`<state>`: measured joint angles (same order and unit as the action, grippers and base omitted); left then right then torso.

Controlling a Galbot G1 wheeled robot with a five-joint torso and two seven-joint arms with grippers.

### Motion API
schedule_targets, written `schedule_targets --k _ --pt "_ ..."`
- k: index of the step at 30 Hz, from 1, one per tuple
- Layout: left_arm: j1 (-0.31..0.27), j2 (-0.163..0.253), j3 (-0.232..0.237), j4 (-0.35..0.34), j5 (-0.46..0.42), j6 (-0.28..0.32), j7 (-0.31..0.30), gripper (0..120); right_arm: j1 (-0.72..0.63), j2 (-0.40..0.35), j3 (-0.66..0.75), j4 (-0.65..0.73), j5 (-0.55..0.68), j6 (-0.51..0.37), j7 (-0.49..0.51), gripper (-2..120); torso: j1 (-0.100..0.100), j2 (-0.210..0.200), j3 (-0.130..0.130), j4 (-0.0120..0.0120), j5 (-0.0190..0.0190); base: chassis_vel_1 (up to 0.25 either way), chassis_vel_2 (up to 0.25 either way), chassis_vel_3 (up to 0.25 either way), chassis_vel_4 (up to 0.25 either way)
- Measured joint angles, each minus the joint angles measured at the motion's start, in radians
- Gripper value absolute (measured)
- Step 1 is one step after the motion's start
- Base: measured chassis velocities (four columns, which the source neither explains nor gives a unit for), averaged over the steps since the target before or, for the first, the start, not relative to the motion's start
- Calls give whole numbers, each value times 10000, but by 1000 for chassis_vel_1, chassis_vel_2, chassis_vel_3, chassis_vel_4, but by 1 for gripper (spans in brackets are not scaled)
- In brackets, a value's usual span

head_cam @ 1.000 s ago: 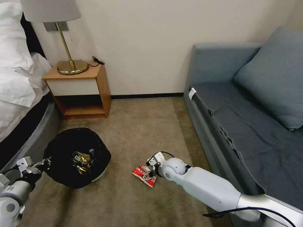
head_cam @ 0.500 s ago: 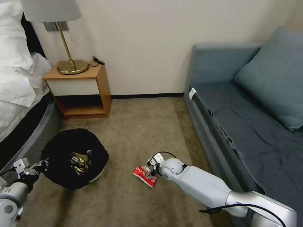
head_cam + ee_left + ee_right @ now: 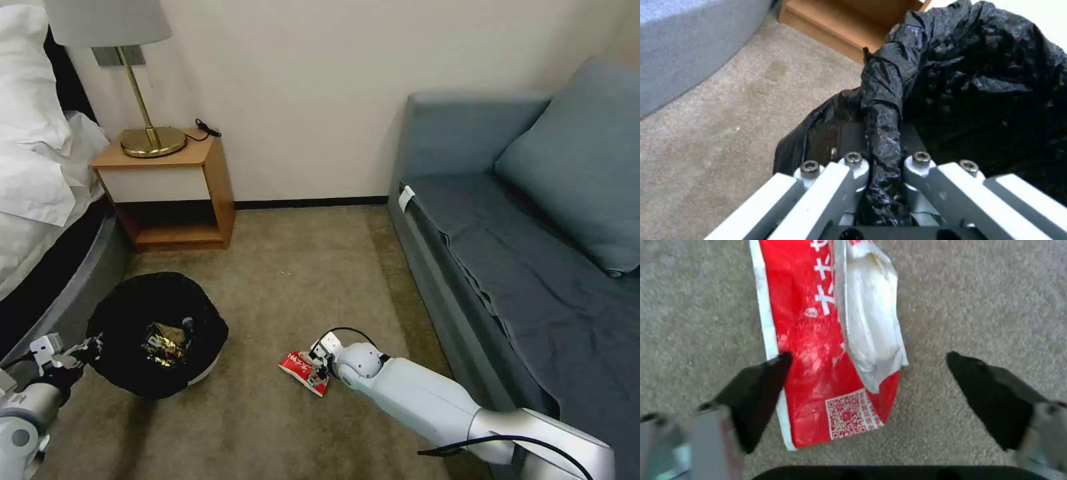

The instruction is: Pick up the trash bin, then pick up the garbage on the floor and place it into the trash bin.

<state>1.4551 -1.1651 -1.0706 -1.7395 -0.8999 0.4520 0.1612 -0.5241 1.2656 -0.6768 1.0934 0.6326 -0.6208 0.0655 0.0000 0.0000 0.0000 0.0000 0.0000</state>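
Red-and-white packet: it lies flat on the carpet between my bin and the grey sofa, a torn whitish flap folded up along its middle and a printed code square at the end nearest my right wrist.
How the packet will handle: I judge it a thin, empty film wrapper, very light, limp and a little slick. It should crumple instead of resisting, and it may slide on the carpet pile if I only nudge it.
Where to take hold: across the narrow width near the code end, or on the raised flap, where there is something standing proud of the floor to close on.
Right gripper: my fingers are spread wide, one dark tip at the packet's white edge and the other out over bare carpet on the far side. They straddle the packet and hold nothing yet.
Trash bin: it sits low at my left, near the bed base and in front of the wooden nightstand. Whether it rests on the carpet or hangs just above it, I cannot tell.
How the bin will handle: light, I judge, with soft, slippery liner over a stiffer rim.
Bin contents: a crinkled gold-brown wrapper shows inside the black liner.
Left gripper: my fingers are pressed together on a bunched fold of the black bag at the bin's rim.
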Motion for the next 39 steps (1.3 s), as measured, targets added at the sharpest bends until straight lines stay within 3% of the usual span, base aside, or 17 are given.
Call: schedule_targets --k 16,21,24,39 --pt "62 -30 20 -64 30 -45 24 4 -111 23 -63 -59 -19 197 -9 27 0 0 0 0 0 0 0 0 0" --pt "90 -62 -1 -119 34 -45 24 4 -182 58 -47 -36 -23 224 91 16 0 0 0 1 0 0 0 0 0" --pt "109 -76 -20 -134 34 -47 25 4 -252 74 -3 -20 -45 267 170 1 0 0 0 0 0 0 0 0 0" --pt "97 -153 47 -279 82 -52 8 4 -145 -198 298 629 272 302 842 0 0 0 0 1 1 0 0 0 0"
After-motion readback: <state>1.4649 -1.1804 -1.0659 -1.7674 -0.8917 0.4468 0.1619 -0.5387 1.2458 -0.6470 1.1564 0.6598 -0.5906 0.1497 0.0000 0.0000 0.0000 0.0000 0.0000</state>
